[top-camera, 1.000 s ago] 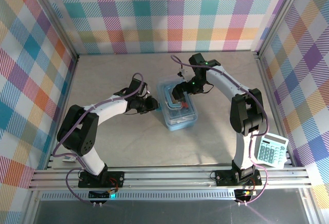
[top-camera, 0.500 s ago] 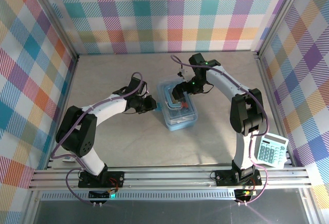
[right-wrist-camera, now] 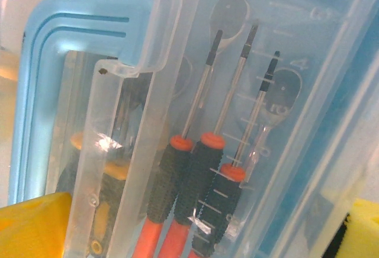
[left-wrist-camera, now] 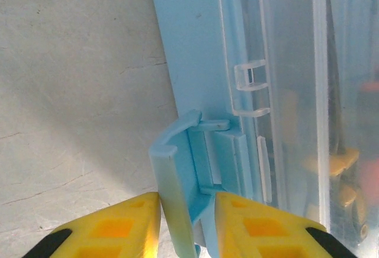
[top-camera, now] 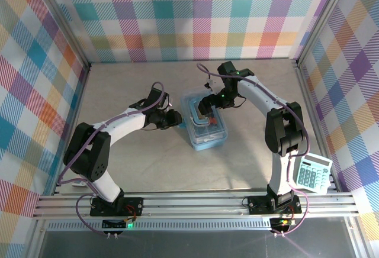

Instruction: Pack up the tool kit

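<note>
The light blue translucent rectangular plastic tool case (top-camera: 208, 132) lies near the middle of the pale grey table (top-camera: 136, 163), its clear lid down. Through the lid show three slim screwdrivers (right-wrist-camera: 198, 169) with black-and-red grips, side by side next to the light blue carrying handle (right-wrist-camera: 65, 27). A pale green calculator (top-camera: 313, 173) sits well apart at the table's right edge. The right claw (top-camera: 203, 111) hangs just over the lid, its yellow fingers spread wide and gripping nothing. The left claw (left-wrist-camera: 186, 233) sits at the case's left side, its fingers closely bracketing the blue latch flap (left-wrist-camera: 172, 163); whether they pinch it I cannot tell.
</note>
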`<move>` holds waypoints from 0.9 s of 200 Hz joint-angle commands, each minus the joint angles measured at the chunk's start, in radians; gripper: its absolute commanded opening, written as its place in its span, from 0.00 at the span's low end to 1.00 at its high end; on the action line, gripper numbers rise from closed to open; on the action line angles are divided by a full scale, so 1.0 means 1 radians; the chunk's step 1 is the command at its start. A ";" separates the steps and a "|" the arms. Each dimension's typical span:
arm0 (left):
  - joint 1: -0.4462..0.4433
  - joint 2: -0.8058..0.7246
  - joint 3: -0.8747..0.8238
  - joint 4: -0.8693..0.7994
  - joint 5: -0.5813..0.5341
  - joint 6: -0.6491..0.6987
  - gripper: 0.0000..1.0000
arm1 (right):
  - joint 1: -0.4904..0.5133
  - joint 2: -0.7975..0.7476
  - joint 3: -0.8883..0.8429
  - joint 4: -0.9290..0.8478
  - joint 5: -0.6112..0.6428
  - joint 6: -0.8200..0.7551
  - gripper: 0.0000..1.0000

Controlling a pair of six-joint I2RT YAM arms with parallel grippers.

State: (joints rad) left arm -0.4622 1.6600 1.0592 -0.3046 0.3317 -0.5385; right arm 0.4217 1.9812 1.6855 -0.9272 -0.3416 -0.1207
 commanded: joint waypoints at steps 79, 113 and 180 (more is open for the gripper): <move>-0.007 -0.038 0.007 0.093 0.052 -0.038 0.29 | 0.012 0.040 -0.004 -0.082 -0.063 -0.023 0.99; -0.009 -0.043 0.006 0.109 0.058 -0.050 0.29 | 0.012 0.038 -0.005 -0.084 -0.064 -0.024 0.99; -0.024 -0.035 0.001 0.171 0.085 -0.084 0.28 | 0.012 0.037 -0.005 -0.085 -0.065 -0.024 0.99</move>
State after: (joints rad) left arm -0.4694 1.6482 1.0592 -0.1921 0.3817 -0.5949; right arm 0.4217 1.9816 1.6859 -0.9279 -0.3424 -0.1211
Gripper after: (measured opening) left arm 0.283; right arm 0.989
